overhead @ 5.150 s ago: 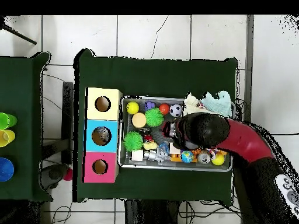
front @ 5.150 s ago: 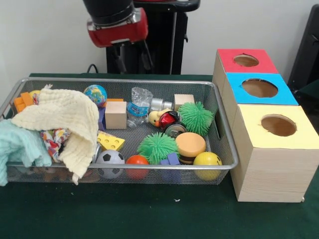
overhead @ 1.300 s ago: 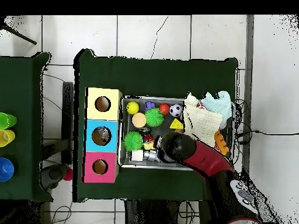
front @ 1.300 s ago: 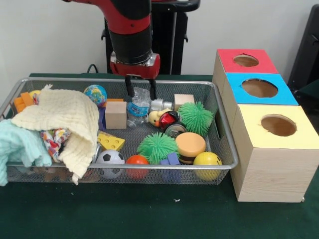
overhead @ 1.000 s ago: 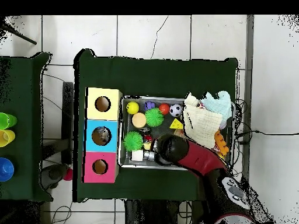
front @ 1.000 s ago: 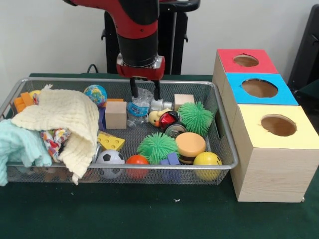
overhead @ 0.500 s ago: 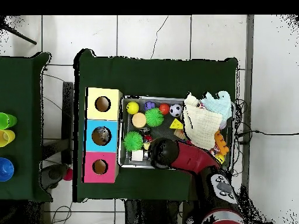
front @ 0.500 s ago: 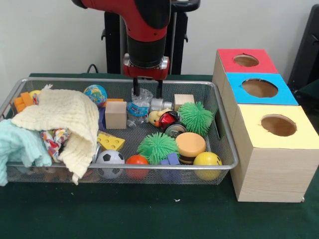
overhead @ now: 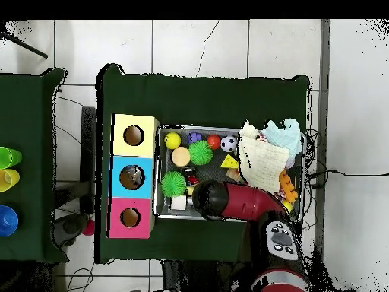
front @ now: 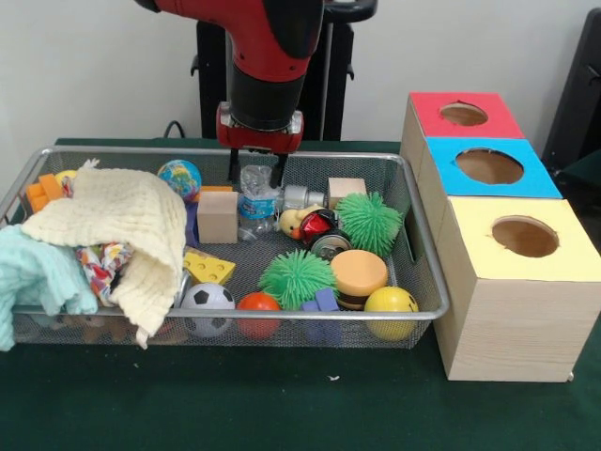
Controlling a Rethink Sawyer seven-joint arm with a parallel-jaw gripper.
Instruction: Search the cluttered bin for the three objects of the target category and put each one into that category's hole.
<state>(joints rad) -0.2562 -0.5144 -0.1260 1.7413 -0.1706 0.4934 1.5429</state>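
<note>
— Silver metal: where are the shiny items seen?
— In the front view a small silvery tin (front: 297, 196) is seen at the back of the wire-mesh basket (front: 424, 282), just left of a pale wooden cube (front: 346, 191). A can with a silvery top (front: 330, 246) is seen lower down, between a red and black ball (front: 318, 225) and a round orange-lidded toy (front: 358, 274). A third metal item cannot be picked out.

— And the hole?
— The blue-topped box's hole (front: 489, 166) is found at the right of the frame, in the middle box of three, with the red-topped box (front: 463, 114) behind it and the yellow-topped box (front: 523, 237) in front.

— How is the gripper placed?
— The gripper (front: 256, 174) is held upper centre, over the basket's back part. Its two dark fingers (front: 280, 170) are spread apart, and a crumpled clear plastic bottle (front: 255, 198) stands between them; whether it is touched cannot be told.

— What is seen around it?
— A wooden block (front: 218, 217) is seen just left of the bottle, a globe ball (front: 179, 176) further left, and two green spiky balls (front: 368, 223) (front: 296, 278) to the right and lower centre. A cream cloth (front: 122, 235) is draped over the basket's left side. In the overhead view the arm (overhead: 243, 203) covers the basket's lower edge.
</note>
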